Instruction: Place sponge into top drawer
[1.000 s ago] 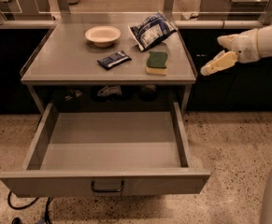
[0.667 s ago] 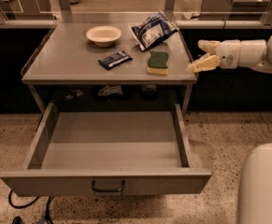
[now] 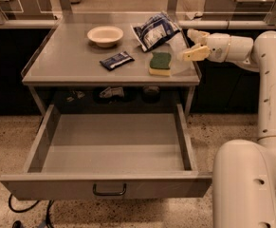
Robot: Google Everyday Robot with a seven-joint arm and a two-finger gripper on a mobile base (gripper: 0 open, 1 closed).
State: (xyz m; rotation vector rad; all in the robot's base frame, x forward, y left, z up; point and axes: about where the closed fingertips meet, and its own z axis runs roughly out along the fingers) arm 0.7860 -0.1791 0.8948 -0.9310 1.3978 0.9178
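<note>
The sponge (image 3: 160,63), dark green on top with yellow foam below, lies on the grey table top (image 3: 66,63) near its right front corner. My gripper (image 3: 193,44) hovers just right of the sponge, at the table's right edge, with its two pale fingers spread apart and nothing between them. The top drawer (image 3: 110,186) is pulled out wide under the table, its inside bare, with a small dark handle (image 3: 109,190) at the centre of its front panel.
A cream bowl (image 3: 105,35) stands at the back of the table. A dark blue flat packet (image 3: 116,60) lies left of the sponge. A blue-and-white bag (image 3: 155,30) lies behind the sponge. My white arm (image 3: 270,84) and base (image 3: 249,186) fill the right side.
My gripper has moved left from beyond the table's right side to just beside the sponge. The sponge, the other objects and the drawer have not moved.
</note>
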